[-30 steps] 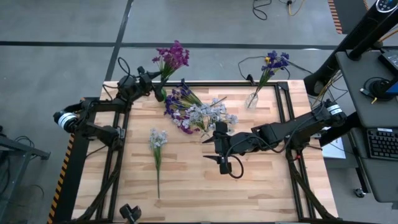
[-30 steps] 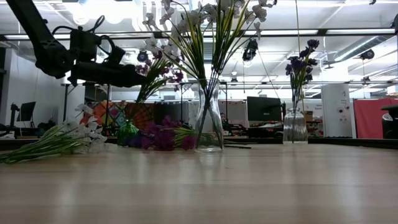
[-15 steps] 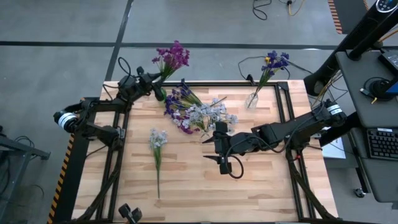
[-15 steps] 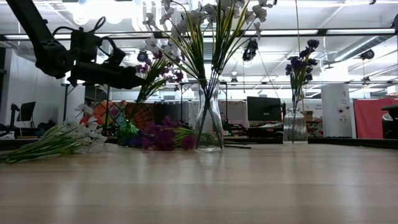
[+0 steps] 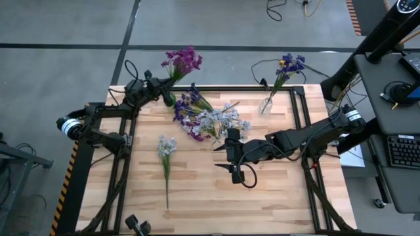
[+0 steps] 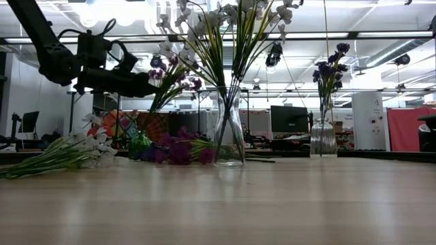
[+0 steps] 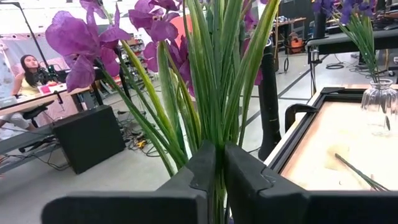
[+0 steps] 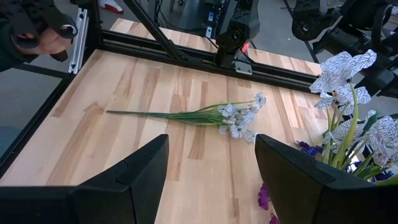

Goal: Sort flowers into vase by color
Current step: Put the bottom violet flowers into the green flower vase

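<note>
A magenta flower spray (image 5: 182,61) stands in a small green vase (image 5: 169,99) at the table's far left, and my left gripper (image 5: 159,87) is shut on its stems. White flowers fill a clear vase (image 6: 228,133) mid-table. Blue-violet flowers (image 5: 291,64) stand in another clear vase (image 5: 265,105) at the far right. Loose purple and blue sprays (image 5: 187,111) lie beside the middle vase. One white spray (image 5: 165,148) lies flat toward the near left. My right gripper (image 5: 231,159) hovers open over the table's middle, holding nothing. My left gripper pinches the bundle of green stems (image 7: 214,134) of the magenta spray between its two fingers, below the blossoms and above the green vase (image 6: 139,145). The fingers come about level from the table's left and lie across the stems. The stems stand nearly upright, lower ends in the vase.
A black metal frame (image 5: 298,98) borders the wooden table. Bare wood lies along the near side (image 5: 262,203). In the right wrist view the lying white spray (image 8: 233,115) has bare tabletop around it. A person sits in the room behind (image 7: 31,71).
My left gripper has shut on the magenta spray's stems above the green vase, and the blossoms have swayed slightly. The right arm has kept still.
</note>
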You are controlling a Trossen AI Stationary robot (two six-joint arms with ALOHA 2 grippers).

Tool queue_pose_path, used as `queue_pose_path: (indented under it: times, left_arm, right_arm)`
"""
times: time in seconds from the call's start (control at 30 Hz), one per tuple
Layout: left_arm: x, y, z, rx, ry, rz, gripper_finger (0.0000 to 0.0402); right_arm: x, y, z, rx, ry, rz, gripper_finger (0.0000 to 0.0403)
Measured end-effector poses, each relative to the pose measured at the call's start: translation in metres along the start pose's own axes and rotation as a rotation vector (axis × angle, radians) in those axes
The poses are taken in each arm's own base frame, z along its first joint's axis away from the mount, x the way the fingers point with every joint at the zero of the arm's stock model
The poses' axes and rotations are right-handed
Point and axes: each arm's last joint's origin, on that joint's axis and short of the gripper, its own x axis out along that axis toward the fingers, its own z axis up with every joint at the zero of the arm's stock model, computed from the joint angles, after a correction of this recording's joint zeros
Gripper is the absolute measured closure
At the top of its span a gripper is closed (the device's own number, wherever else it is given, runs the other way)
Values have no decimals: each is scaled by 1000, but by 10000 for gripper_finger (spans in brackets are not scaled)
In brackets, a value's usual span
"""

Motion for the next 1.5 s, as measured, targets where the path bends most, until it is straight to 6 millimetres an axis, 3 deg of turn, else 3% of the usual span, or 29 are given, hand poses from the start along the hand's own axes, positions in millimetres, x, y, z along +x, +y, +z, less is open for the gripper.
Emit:
queue_pose_path:
  times: [0.8, 1.1, 1.5]
  left_arm:
    - [-21, 0, 25, -19, -75, 14, 401]
    - [-45, -7, 21, -74, -234, 35, 401]
    - [-42, -3, 17, -135, -322, 114, 401]
  right_arm:
    - [0, 0, 0, 0, 0, 0, 170]
    - [0, 0, 0, 0, 0, 0, 170]
    - [0, 0, 0, -3, -1, 0, 170]
